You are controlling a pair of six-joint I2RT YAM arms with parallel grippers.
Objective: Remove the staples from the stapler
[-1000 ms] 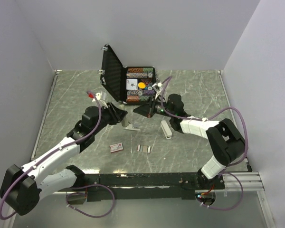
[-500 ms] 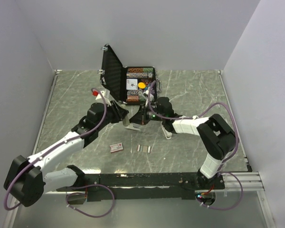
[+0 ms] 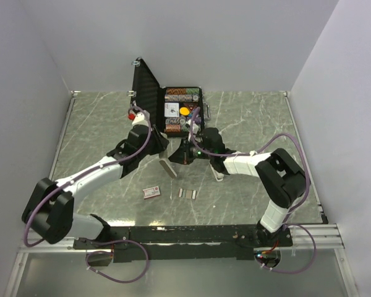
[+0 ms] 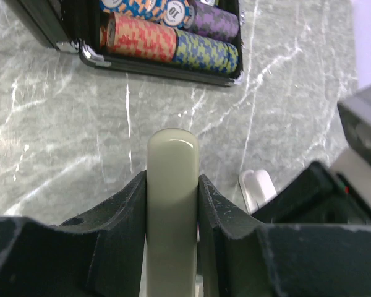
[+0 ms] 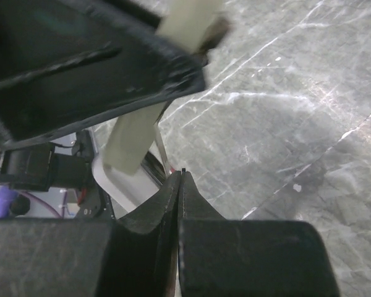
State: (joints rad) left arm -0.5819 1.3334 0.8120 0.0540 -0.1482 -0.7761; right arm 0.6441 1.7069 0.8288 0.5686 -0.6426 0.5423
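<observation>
Grey marbled worktop (image 3: 266,124), and over its middle the left gripper (image 3: 159,153) is clamped across the cream stapler (image 4: 172,161), whose long axis slants down toward the near edge. From the right, the right gripper (image 5: 180,179) is pinched together on nothing, its tips just beside the stapler's underside. Short staples (image 3: 187,193) lie loose near the near edge.

Stapler (image 4: 172,145) sits btwn L pincer (image 4: 172,180) jaws, end poking past tips. R pincer (image 5: 180,182) just right of it. Chip case (image 3: 146,93) beyond both pincers. Staples (image 3: 187,193) & small box (image 3: 151,192) on table (image 3: 253,124), base-side of pincers, staples right of box.
</observation>
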